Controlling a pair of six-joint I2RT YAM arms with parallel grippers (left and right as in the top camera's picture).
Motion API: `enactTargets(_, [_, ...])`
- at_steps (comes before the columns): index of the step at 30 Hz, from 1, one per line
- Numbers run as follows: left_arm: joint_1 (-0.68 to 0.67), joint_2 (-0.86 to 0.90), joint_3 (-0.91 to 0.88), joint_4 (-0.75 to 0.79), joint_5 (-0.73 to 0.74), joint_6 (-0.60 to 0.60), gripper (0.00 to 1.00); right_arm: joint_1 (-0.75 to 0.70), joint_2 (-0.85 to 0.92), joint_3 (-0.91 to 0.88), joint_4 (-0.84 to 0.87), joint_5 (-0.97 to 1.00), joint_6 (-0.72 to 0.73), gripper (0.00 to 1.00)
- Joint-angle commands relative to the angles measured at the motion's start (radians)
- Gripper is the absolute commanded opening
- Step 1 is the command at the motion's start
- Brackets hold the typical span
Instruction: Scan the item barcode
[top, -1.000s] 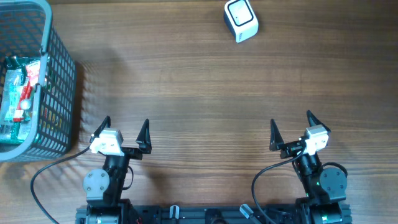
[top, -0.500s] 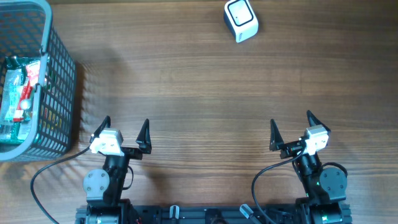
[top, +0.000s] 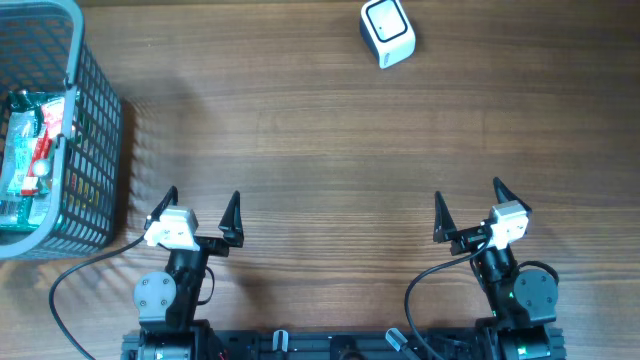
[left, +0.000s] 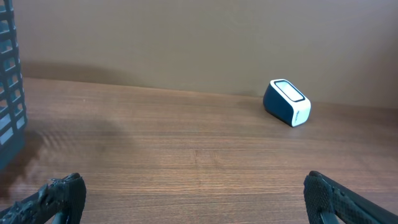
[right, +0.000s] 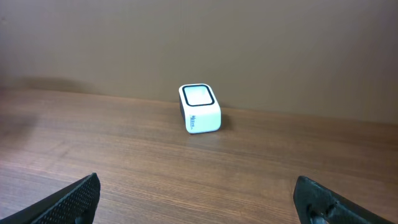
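Both pairs of jaws are spread as wide as they go, and nothing is gripped by either. The left jaws and right jaws are parked well above the near edge of the counter (top: 320, 150), well apart from each other. This is judged to be a ready pose with the middle left free for work.

The item (top: 30, 150) is seen lying inside the basket (top: 100, 130) at the left end of the counter, well apart from the scanner (top: 387, 32). It is wrapped in what looks like glossy film, printed green, red and white; no barcode can be made out. The basket is formed of grey-blue plastic lattice under a solid rim, and is judged stiff enough to hold its shape when reached into.

The scanner is set at the far edge, right of centre. It is a rounded block, dark blue behind and white in front, with a dark-framed window sloped upward, presumably so that a code can be shown from above. The counter is wood-grained and matt.
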Motion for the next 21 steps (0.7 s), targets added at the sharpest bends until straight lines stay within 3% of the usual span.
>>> enactTargets(1, [0.003, -0.008, -0.003, -0.006, 0.023, 0.019, 1.0, -0.002, -0.002, -0.001, 0.005, 0.003, -0.012, 1.0])
enactTargets(21, [0.003, -0.008, -0.002, -0.006, 0.023, 0.019, 1.0, -0.002, -0.002, -0.001, 0.005, 0.003, -0.012, 1.0])
